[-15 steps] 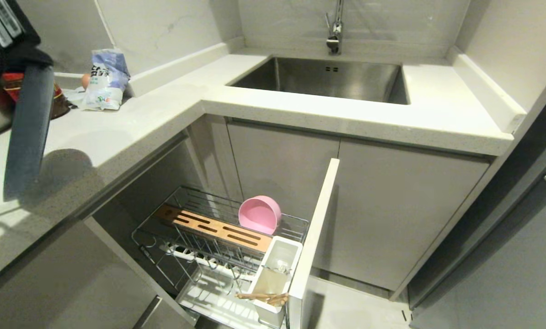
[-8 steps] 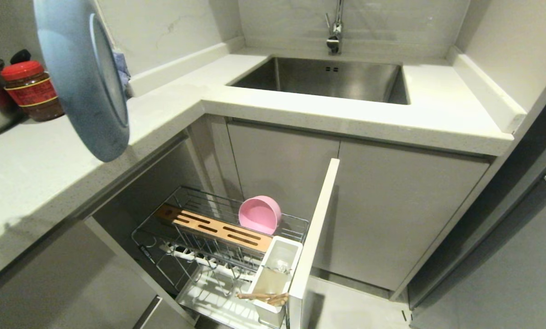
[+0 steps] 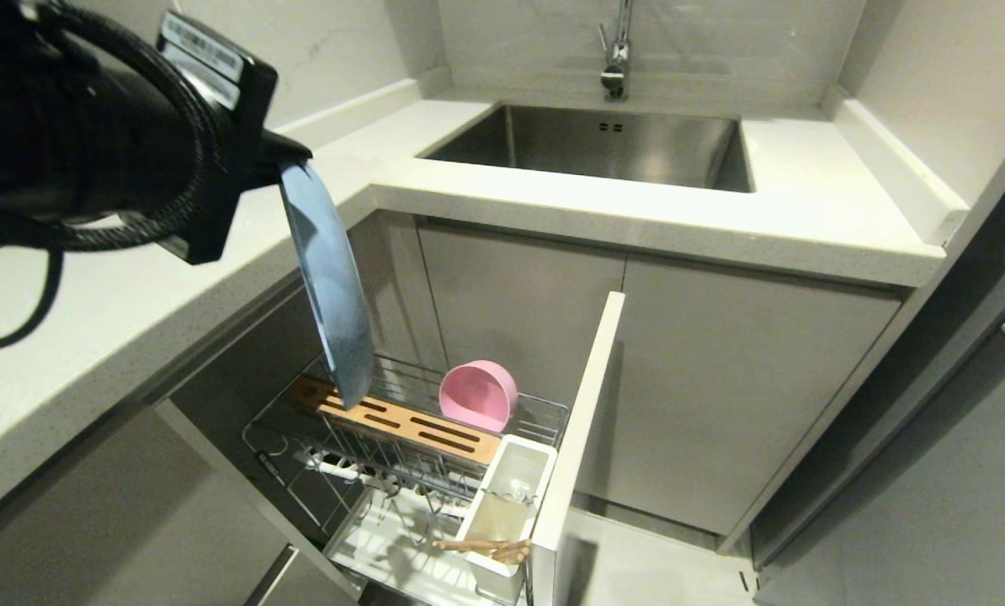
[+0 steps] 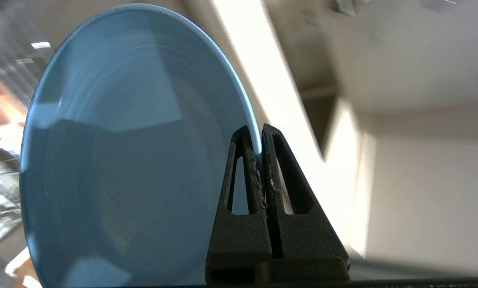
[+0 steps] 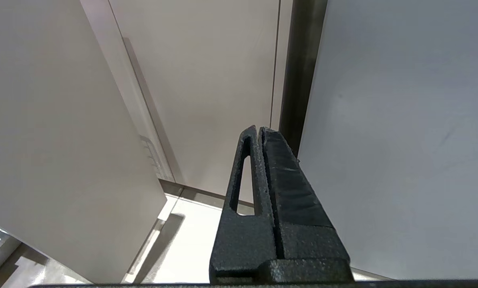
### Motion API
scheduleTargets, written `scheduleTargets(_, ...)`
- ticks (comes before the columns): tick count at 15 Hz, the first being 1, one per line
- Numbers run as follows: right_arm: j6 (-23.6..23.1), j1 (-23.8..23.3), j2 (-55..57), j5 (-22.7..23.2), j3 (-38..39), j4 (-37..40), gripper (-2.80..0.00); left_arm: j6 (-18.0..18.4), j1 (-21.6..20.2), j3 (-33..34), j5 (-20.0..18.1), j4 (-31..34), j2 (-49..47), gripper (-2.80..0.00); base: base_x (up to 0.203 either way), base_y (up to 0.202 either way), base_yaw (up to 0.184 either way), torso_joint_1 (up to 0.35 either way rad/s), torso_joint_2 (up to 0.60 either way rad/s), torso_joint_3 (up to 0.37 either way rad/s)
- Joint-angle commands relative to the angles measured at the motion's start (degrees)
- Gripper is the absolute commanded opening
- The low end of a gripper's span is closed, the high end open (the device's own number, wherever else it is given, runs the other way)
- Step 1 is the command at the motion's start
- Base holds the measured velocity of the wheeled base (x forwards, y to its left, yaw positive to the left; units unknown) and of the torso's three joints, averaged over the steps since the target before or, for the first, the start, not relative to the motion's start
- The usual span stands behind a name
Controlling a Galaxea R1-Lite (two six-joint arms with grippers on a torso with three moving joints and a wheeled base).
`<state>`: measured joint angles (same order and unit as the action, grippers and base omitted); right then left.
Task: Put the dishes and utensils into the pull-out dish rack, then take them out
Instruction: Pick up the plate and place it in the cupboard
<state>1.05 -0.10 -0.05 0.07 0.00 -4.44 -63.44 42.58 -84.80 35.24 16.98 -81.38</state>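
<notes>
White stone counter (image 3: pixel 553 210), steel sink (image 3: pixel 587 143), grey cabinets (image 3: pixel 721 379)

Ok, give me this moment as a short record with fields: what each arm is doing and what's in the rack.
left end effector: shut on blue plate rim, plate on edge above the wooden strip
right end effector: shut, empty, facing cabinet panels
pull-out rack: open
pink bowl: in rack, on its side
chopsticks: in white utensil cup

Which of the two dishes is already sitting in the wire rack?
The small round pink bowl, resting tipped on its side in the chrome wire rack. The wide light-blue plate hangs edge-down above it, pinched at its rim by the left gripper.
</notes>
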Motion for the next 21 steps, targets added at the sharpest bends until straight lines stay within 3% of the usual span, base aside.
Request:
scheduleTargets(1, 0.0, 0.0, 0.0, 0.0, 1.5, 0.0, -2.8, -1.4, -0.8, 11.9, 2.2, -11.4, -1.6, -2.8, 0.0, 0.0, 0.0, 0.0, 0.0, 0.0)
scheduleTargets(6, 0.0, 0.0, 0.0, 0.0, 1.5, 0.0, -2.8, -2.4, -1.5, 29.7, 6.4, -38.0, -5.8, -2.8, 0.0, 0.0, 0.0, 0.0, 0.0, 0.0)
scheduleTargets(10, 0.0, 0.0, 0.0, 0.0, 1.5, 0.0, -2.8, -2.5, -1.8, 37.0, 10.8, -52.2, -13.0, -2.8, 0.0, 0.0, 0.0, 0.0, 0.0, 0.0)
scheduleTargets(21, 0.0, 0.0, 0.0, 0.0, 1.5, 0.0, -2.8, -6.9, -4.1, 38.7, 14.7, -54.9, -22.5, -2.8, 0.0, 0.0, 0.0, 0.0, 0.0, 0.0)
